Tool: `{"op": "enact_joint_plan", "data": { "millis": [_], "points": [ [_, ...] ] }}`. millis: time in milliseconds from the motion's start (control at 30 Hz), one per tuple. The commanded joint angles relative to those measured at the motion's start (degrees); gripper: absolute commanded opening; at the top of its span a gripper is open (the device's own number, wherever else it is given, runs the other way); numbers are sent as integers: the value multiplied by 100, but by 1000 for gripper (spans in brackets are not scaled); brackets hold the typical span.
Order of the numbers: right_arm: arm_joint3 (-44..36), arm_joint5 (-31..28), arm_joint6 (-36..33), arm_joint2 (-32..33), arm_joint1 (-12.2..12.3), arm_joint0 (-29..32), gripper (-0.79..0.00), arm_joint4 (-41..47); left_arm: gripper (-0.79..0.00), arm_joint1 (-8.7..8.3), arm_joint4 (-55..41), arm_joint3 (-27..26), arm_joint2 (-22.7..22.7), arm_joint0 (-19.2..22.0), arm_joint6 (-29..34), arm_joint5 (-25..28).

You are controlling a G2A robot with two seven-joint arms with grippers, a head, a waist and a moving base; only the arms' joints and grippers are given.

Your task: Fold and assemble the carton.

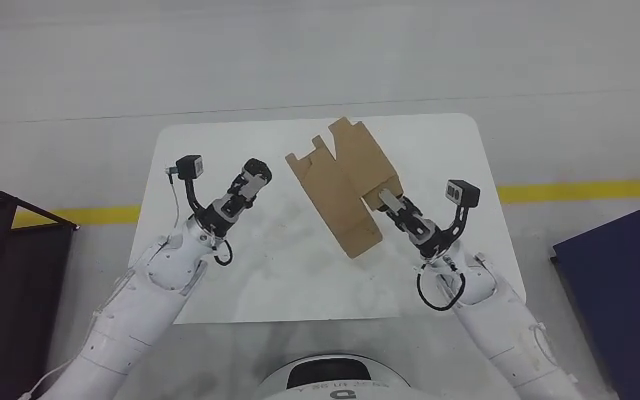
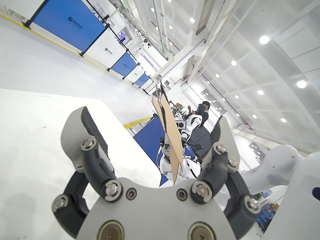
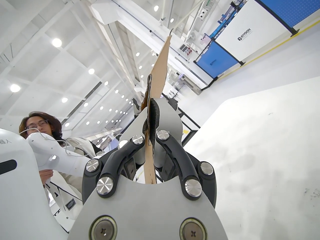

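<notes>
Carton (image 1: 345, 195) flat, one edge pinched in the right pincer (image 1: 392, 205); left pincer (image 1: 256, 172) gapes, well apart. Next, I reckon, it takes the opposite edge.

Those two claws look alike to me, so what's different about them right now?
The right claw is shut on the flat carton; the left claw is open and holds nothing. The right claw touches the carton, while the left claw sits apart from it, off to one side. Both have the same grey-and-black build and are over the white table.
</notes>
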State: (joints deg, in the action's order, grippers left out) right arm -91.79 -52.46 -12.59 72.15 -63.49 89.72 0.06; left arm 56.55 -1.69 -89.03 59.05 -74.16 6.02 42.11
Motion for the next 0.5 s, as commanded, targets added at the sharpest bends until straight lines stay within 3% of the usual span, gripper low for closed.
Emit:
{"op": "enact_joint_plan", "data": {
  "millis": [0, 133, 200, 333, 467],
  "points": [
    [-8, -60, -87, -17, 1, -1, -785, -65, 0, 34, -61, 58, -78, 52, 105, -23],
    [30, -203, -232, 9, 14, 21, -785, -155, -6, 81, -268, 209, -188, 127, 450, -67],
    [55, -249, -261, 44, 22, 41, -785, -130, -163, 95, -419, 280, -214, 136, 633, -30],
    [78, -300, -354, 88, 38, 83, -785, -91, -369, 113, -727, 399, -222, 147, 974, 86],
    [82, -321, -413, 105, 46, 95, -785, -99, -493, 133, -996, 404, -263, 164, 1353, 258]
  ]
}}
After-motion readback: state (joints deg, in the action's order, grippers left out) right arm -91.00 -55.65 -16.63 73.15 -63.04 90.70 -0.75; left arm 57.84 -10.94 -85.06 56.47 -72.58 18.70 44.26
